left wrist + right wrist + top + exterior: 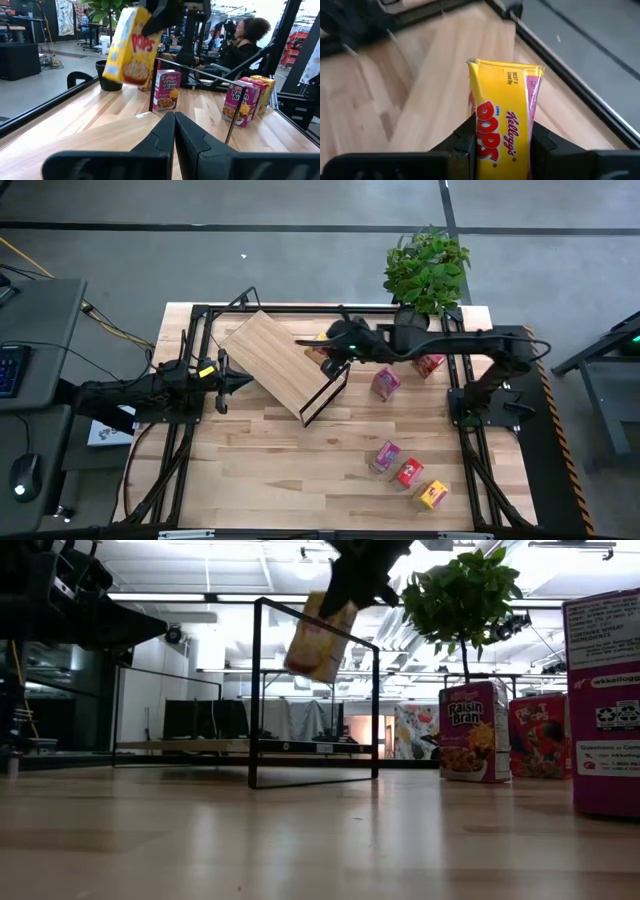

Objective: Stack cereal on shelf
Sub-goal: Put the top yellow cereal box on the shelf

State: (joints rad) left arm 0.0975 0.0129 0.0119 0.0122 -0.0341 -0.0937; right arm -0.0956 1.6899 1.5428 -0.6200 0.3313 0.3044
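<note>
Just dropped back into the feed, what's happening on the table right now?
The right gripper is shut on a yellow Corn Pops cereal box, held in the air over the light wood shelf board with the black wire frame. The left gripper is shut and empty, waiting at the shelf's left edge. Five other small cereal boxes stand on the butcher-block tabletop: a pink-purple one and a red one near the potted green plant, and three more in a row near the front.

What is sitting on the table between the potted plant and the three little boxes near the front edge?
In the high view, one pink-purple cereal box and one red one stand between the plant and the front trio; the rest of that stretch is bare tabletop.
</note>
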